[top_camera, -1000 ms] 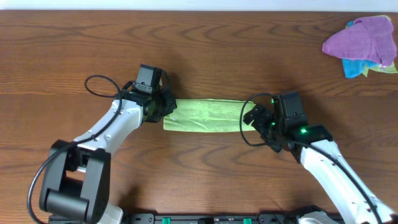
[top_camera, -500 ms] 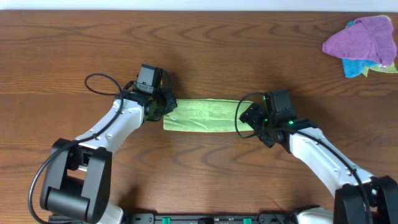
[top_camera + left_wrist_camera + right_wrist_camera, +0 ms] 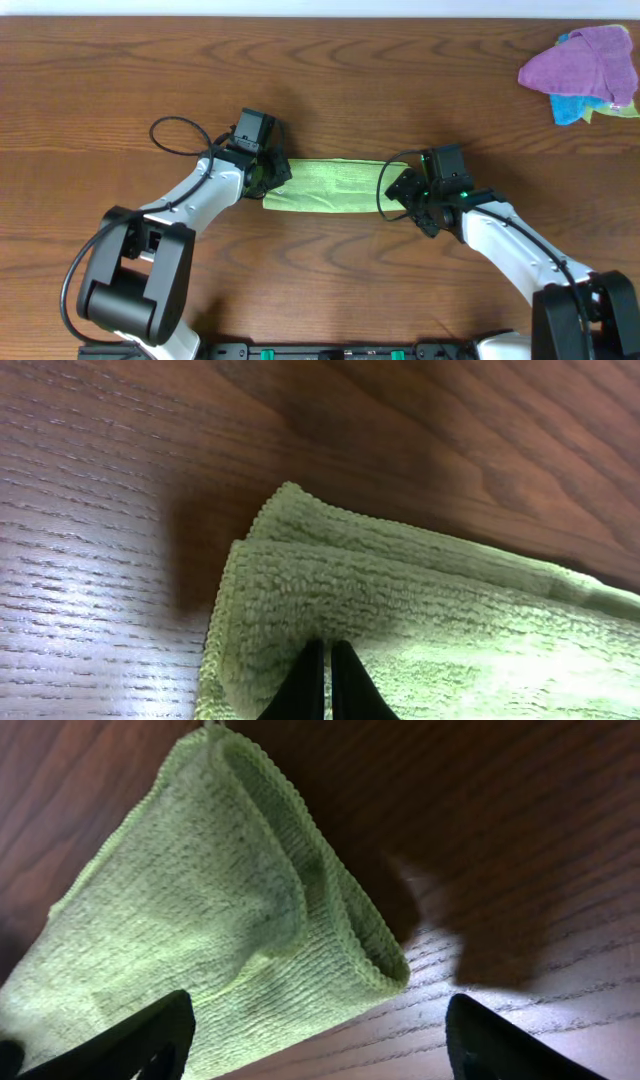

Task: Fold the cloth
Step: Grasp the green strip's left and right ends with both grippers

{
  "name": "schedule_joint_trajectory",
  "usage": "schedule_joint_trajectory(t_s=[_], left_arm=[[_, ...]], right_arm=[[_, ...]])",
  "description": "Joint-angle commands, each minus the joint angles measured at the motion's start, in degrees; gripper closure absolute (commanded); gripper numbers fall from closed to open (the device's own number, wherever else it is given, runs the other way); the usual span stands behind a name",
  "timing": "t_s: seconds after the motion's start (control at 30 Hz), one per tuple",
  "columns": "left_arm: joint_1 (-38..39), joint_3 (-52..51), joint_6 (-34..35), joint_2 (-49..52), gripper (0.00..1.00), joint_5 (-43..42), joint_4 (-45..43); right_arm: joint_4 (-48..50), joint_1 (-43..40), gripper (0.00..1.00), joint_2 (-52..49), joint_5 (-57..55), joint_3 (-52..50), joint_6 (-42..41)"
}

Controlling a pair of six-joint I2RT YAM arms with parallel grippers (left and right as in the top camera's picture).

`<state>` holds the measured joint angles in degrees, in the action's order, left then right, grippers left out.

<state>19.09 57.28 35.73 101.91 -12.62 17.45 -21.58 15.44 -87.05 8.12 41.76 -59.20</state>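
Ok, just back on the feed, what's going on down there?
Both arms are at the cloth, folded into a long strip mid-table. The left gripper is shut, tips down on its left end; whether it pinches a layer is unclear. The right gripper stands open around the right end, not gripping. A purple cloth and a blue cloth lie piled in the far right corner.

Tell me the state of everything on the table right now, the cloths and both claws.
the cloth: folded into a long narrow strip.
left claw: shut on the cloth's left end.
right claw: open, straddling the cloth's right end.
purple cloth: crumpled, heaped on the blue cloth.
blue cloth: bunched underneath.
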Motion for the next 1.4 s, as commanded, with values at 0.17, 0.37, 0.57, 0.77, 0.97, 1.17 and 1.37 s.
schedule_joint_trajectory(t_s=[0.17, 0.37, 0.57, 0.77, 0.97, 1.17, 1.37], left_arm=[[0.1, 0.9, -0.2, 1.9, 0.94, 1.2, -0.2], [0.1, 0.9, 0.1, 1.9, 0.94, 1.2, -0.2], [0.1, 0.9, 0.1, 1.9, 0.94, 1.2, -0.2], [0.1, 0.9, 0.1, 1.9, 0.94, 1.2, 0.1], [0.1, 0.9, 0.1, 1.9, 0.94, 1.7, 0.8], [0.2, 0.9, 0.1, 1.9, 0.94, 2.8, 1.3], [0.2, 0.5, 0.1, 1.9, 0.94, 3.2, 1.4]], right_arm=[[1.2, -0.4, 0.24, -2.3, -1.7, -0.6, -0.6], [3.5, -0.4, 0.3, -4.9, -1.6, -0.6, -0.6], [4.4, -0.4, 0.39, -6.0, -1.8, -0.6, -0.5], [5.9, -0.4, 0.54, -6.0, -2.4, -0.6, 0.1], [6.2, -0.4, 0.65, -6.0, -2.9, -0.6, 1.6], [6.2, -0.4, 0.79, -6.0, -2.7, -0.6, 2.3], [6.4, -0.4, 0.89, -6.0, -2.6, -0.6, 2.5]])
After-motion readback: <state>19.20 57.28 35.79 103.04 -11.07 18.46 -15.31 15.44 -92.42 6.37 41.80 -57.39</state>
